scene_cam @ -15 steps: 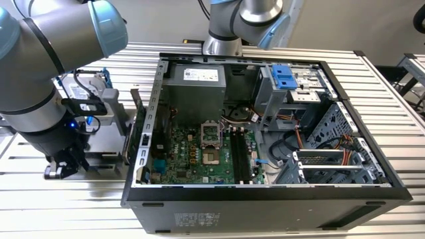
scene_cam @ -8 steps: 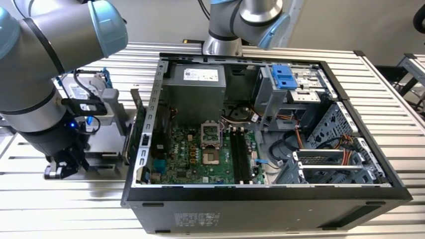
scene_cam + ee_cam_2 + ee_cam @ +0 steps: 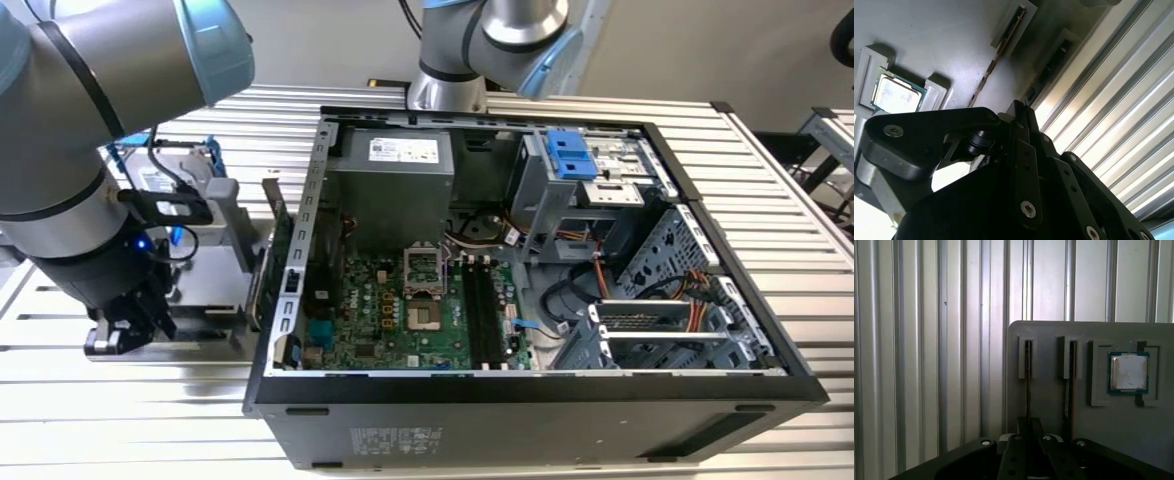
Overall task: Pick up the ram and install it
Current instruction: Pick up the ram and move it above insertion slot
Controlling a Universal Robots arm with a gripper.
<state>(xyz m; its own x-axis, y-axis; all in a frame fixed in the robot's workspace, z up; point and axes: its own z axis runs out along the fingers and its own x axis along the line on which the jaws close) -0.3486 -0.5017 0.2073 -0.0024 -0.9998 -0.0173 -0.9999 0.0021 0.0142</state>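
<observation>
Gripper (image 3: 114, 338), lower left of exterior view, in line with ram (image 3: 1027, 372) standing edgewise in grey tray (image 3: 1049, 335); grip state cannot be told. Keep your approach centred on stick, square to slot.

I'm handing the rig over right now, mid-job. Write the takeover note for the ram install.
Gripper: down at the gray holder, in line with the ram; hold on it cannot be told.
Ram stands on edge in its holder slot, a second stick beside it, the processor chip further along.
Done: approach only. Motherboard slots in the open case look empty.
Left: lifting the ram out and seating it.
</observation>
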